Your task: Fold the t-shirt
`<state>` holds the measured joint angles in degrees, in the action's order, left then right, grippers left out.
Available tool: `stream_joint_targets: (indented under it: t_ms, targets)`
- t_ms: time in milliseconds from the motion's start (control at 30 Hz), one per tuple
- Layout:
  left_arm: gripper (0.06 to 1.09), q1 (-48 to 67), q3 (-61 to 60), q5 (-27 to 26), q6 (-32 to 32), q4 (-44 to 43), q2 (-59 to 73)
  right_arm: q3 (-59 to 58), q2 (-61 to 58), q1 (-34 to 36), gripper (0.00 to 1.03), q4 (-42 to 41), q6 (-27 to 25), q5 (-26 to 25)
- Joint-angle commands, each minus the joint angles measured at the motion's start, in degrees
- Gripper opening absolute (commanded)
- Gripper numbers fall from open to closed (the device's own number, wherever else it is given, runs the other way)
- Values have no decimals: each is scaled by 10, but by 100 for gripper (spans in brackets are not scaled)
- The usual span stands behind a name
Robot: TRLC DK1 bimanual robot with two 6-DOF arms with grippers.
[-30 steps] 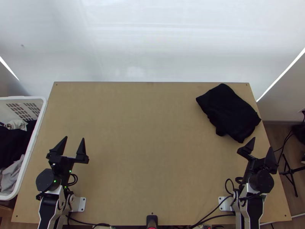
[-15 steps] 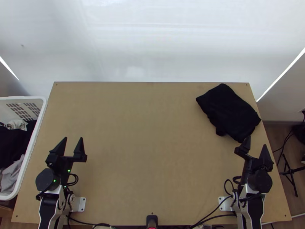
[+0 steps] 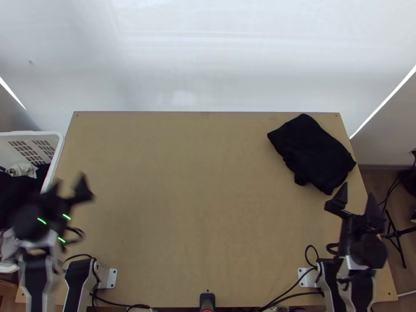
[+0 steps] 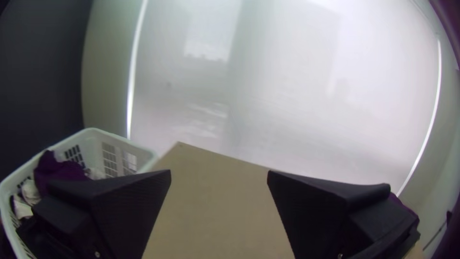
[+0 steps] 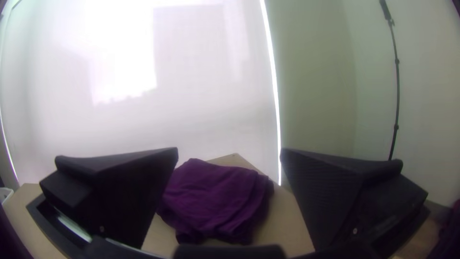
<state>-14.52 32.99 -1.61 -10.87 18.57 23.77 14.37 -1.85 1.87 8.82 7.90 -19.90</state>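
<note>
Right hand [image 3: 358, 190], fingers apart and empty, is near the t-shirt [image 3: 313, 153], a compact, slightly rumpled bundle by the table's [image 3: 192, 208] far right corner. It has shifted slightly outward; the left hand [image 3: 68, 181], also spread, has swung toward the basket [image 3: 61, 143], so folding seems finished.

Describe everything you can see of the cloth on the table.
The cloth looks black from above, purple in the right wrist view. Soft and wrinkled, it lies as a compact, roughly four-sided bundle with a small flap jutting from its near side. It rests on the table near the far right corner, about at the edge. The right pincer, open, doesn't grip it.
</note>
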Motion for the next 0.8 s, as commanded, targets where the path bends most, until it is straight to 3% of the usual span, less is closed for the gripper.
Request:
stream_joint_targets:
  t_ms: [0,167,233,267,467,667,767]
  targets:
    - [104,-219,333,-2,-5,130,280,183,-119,11,99,121,-59,0]
    - [104,-359,435,18,-48,104,404,234,-172,53,99,118,-119,-1]
    - [104,-376,436,63,-38,66,431,209,-164,65,99,27,-211,-49]
    - [104,-383,442,75,-8,48,448,195,-153,67,99,-9,-250,-50]
    - [103,-451,491,197,160,44,625,157,-36,-4,99,-21,-312,-51]
    - [104,-483,543,200,263,55,847,159,-62,16,99,101,-311,-55]
    - [104,-476,563,250,285,60,927,161,-61,19,99,114,-305,-55]
